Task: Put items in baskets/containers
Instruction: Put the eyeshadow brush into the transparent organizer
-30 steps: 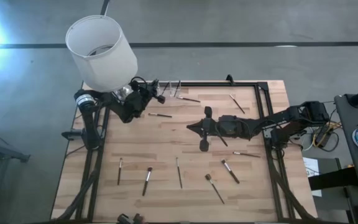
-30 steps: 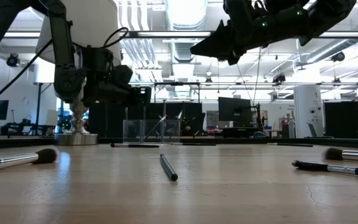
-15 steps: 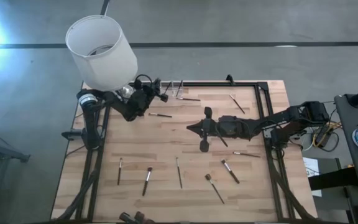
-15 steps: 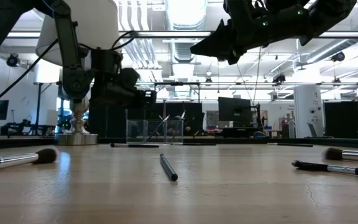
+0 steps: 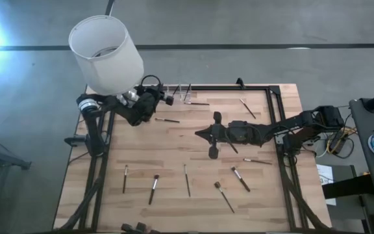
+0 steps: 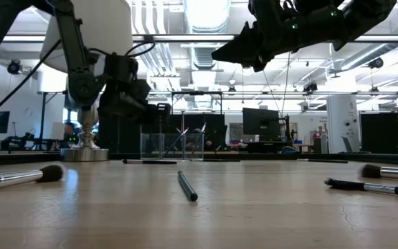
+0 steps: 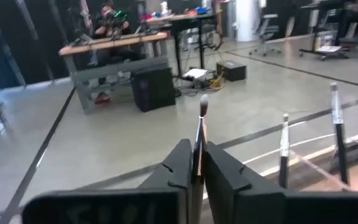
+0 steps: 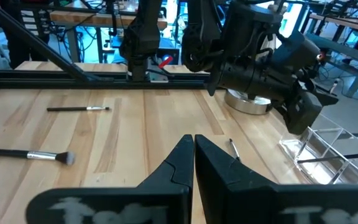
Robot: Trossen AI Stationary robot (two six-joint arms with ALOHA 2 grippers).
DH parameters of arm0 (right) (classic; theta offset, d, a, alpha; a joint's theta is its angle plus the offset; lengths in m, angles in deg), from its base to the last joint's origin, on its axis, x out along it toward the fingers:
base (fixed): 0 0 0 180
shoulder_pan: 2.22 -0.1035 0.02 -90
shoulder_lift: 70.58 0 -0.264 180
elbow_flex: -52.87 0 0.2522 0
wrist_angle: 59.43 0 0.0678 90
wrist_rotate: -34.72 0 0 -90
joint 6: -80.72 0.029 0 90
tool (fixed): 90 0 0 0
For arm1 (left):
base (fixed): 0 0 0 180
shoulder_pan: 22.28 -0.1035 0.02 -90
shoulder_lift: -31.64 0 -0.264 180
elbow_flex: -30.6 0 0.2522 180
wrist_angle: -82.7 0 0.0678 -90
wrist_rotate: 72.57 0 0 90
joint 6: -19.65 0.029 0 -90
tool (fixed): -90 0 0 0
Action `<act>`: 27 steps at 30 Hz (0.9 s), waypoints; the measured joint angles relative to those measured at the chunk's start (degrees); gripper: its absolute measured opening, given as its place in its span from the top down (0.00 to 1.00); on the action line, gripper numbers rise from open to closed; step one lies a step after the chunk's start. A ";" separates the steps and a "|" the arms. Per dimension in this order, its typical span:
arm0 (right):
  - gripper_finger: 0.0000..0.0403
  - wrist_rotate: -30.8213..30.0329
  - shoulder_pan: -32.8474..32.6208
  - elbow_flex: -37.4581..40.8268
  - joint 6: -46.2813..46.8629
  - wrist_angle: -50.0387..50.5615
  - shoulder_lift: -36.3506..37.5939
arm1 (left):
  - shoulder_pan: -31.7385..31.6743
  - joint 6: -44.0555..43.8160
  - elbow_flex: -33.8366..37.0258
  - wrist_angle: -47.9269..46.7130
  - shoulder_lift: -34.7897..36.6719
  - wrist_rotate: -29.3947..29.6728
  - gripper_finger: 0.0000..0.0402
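A thin brush (image 7: 199,140) with a small pale tip is pinched upright between the fingers of the left gripper (image 7: 196,169), just beside the clear holder (image 5: 182,94), where more brushes are seen standing. The right gripper (image 8: 193,155) is held shut and empty above mid-table; loose brushes (image 5: 188,181) are scattered around it.

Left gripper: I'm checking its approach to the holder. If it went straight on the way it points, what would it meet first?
Probably nothing near: the left gripper, a brush between its fingers, points out over the table's back edge, to one side of the clear holder. Depth is unclear.
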 joint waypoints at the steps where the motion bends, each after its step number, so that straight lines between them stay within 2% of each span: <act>1: 0.98 0.00 0.00 0.00 0.00 -0.01 0.00 | 0.00 -0.65 -0.11 -1.28 0.21 0.16 0.86; 4: 0.98 0.00 0.00 -0.01 0.00 -0.01 0.00 | -0.04 -2.42 -0.70 -4.47 0.60 0.33 0.78; 8: 0.98 -0.02 0.00 0.00 0.09 -0.02 0.00 | -0.02 -2.68 -1.03 -7.32 1.19 0.44 0.73; 13: 0.98 -0.02 0.00 -0.01 0.02 -0.01 0.02 | 0.12 -2.65 -0.53 -11.40 4.56 -0.47 0.72; 17: 0.98 -0.07 0.00 -0.02 -0.02 -0.01 0.02 | 0.42 -2.67 0.52 -15.81 9.75 -4.15 0.72; 27: 0.98 -0.14 0.02 0.00 -0.02 -0.18 0.07 | 0.87 -1.71 2.21 -28.59 22.50 -6.94 0.71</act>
